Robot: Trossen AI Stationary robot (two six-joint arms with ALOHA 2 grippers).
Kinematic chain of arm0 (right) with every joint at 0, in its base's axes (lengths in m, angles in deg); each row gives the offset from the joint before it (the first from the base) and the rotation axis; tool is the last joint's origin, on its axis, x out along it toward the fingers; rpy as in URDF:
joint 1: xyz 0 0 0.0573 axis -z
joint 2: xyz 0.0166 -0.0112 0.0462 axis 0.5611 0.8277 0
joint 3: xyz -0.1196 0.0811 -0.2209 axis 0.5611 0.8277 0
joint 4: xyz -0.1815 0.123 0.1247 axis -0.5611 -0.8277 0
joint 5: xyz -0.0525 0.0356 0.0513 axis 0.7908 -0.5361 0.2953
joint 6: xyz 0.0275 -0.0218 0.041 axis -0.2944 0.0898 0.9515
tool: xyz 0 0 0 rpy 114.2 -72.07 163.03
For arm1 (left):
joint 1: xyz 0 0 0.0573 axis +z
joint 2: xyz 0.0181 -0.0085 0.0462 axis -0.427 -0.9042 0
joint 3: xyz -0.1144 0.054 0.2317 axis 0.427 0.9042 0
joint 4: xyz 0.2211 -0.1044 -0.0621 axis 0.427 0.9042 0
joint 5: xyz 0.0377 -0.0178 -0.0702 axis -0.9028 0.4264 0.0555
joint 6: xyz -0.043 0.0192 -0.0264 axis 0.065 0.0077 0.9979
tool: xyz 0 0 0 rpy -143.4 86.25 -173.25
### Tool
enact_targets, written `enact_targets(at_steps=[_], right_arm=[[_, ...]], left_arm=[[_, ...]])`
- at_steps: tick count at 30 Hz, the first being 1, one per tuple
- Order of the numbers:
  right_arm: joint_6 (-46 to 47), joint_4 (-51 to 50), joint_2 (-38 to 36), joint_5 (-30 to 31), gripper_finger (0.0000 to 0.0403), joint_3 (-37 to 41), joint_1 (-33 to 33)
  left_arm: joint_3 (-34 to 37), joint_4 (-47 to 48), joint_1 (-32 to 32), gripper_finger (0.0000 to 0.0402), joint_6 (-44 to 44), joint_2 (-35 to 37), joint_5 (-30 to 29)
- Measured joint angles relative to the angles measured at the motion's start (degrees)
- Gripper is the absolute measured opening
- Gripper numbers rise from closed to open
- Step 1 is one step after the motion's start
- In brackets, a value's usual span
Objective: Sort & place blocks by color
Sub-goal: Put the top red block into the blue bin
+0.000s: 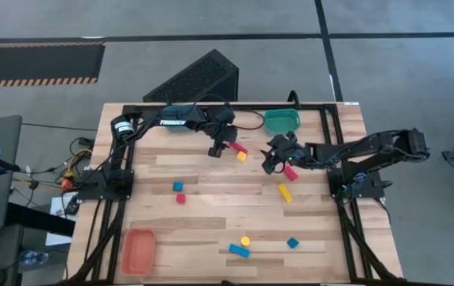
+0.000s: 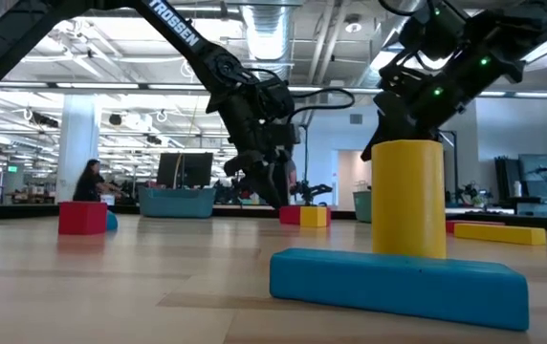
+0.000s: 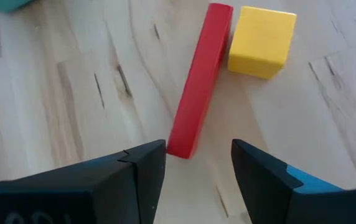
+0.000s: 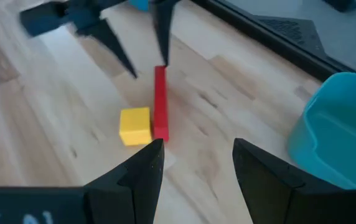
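A red bar lies flat on the table with a yellow cube against its far end; both also show in the high view as the red bar and yellow cube. My left gripper is open just above the table, its fingertips standing on either side of the bar's near end without touching it. My right gripper is open and empty, hovering to the right of that pair, facing it. A red block and a yellow bar lie by the right arm.
A teal bin sits at the far edge and an orange bin at the near left corner. A blue cube and red cube lie mid-table. A yellow block, blue bar and blue cube lie near the front.
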Motion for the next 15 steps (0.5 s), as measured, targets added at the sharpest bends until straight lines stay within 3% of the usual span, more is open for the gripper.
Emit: enact_targets(at_steps=[10, 15], right_arm=[[0.0, -0.9, 0.0, -1.6, 0.0216, 0.0, 0.4], [-0.1, -1.1, 3.3, -1.7, 0.0208, 0.0, 0.7]], left_arm=[[0.0, -0.6, -1.4, 0.0085, 0.5, 0.0, -3.9], [0.0, -3.5, -1.5, 0.0074, 0.5, 0.0, -6.0]])
